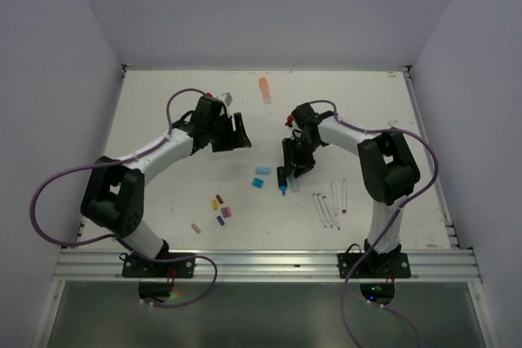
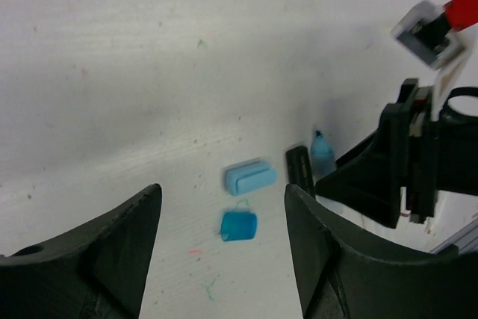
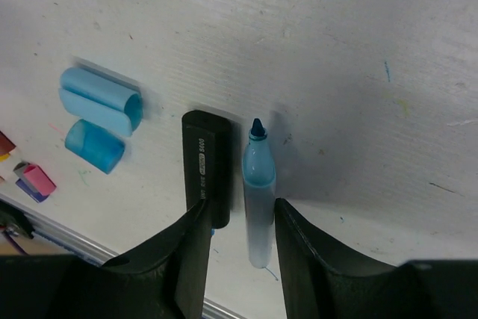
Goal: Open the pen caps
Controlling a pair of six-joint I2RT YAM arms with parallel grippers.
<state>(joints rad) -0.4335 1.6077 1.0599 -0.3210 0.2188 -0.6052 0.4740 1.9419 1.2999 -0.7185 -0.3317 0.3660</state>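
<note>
Two blue marker caps lie on the table: a light blue one (image 2: 251,177) (image 3: 101,100) (image 1: 263,170) and a darker blue one (image 2: 239,225) (image 3: 94,145) (image 1: 258,182). My left gripper (image 2: 222,192) (image 1: 239,132) is open and empty, hovering short of them. My right gripper (image 3: 240,207) (image 1: 292,165) is open, its fingers straddling an uncapped blue marker (image 3: 258,192) that lies on the table. A black marker (image 3: 205,166) (image 2: 299,169) lies beside it, against the left finger. Small coloured caps (image 1: 220,211) lie nearer the front; a pink one (image 3: 37,178) shows in the right wrist view.
Thin white pens (image 1: 329,204) lie to the right of the right gripper. An orange marker (image 1: 264,89) lies near the back edge. The two grippers are close, with the right gripper (image 2: 403,162) at the right of the left wrist view. A metal rail (image 1: 261,262) runs along the front.
</note>
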